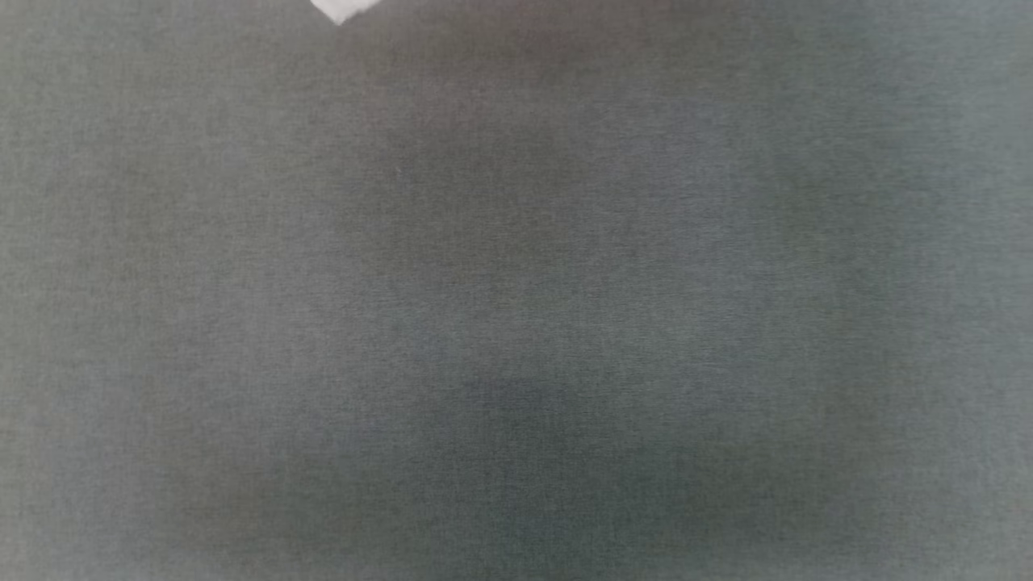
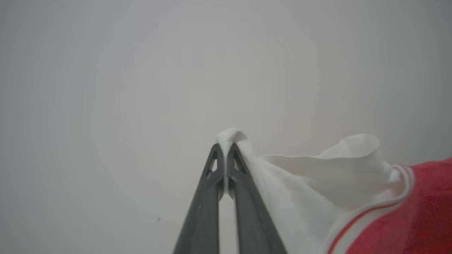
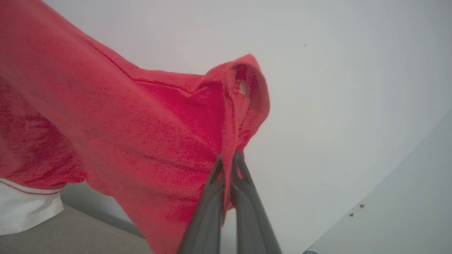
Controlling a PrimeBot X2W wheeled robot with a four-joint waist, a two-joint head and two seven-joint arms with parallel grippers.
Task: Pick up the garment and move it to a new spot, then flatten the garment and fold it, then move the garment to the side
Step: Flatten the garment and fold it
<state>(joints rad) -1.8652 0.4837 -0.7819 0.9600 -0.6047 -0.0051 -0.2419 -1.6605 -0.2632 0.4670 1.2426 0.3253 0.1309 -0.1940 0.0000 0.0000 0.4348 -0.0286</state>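
Garment point(image 3: 123, 134) hangs lifted, strung between both arms; grey surface point(image 3: 70, 233) lies beneath. Left end effector point(image 2: 225, 150) is pressed together on a tip of white sleeve point(image 2: 317, 183); right end effector point(image 3: 227, 158) pinches a red edge. We judge both bites shallow: pulling apart could slip the cloth. Head view is blurred grey weave; we cannot tell what stands ahead.

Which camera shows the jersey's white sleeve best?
The left wrist view: the white sleeve spreads close up, pinched at its edge in the shut left tool, with striped trim beside it. The right wrist view catches a white corner at lower left, possibly a sleeve. The head view is too blurred to tell.
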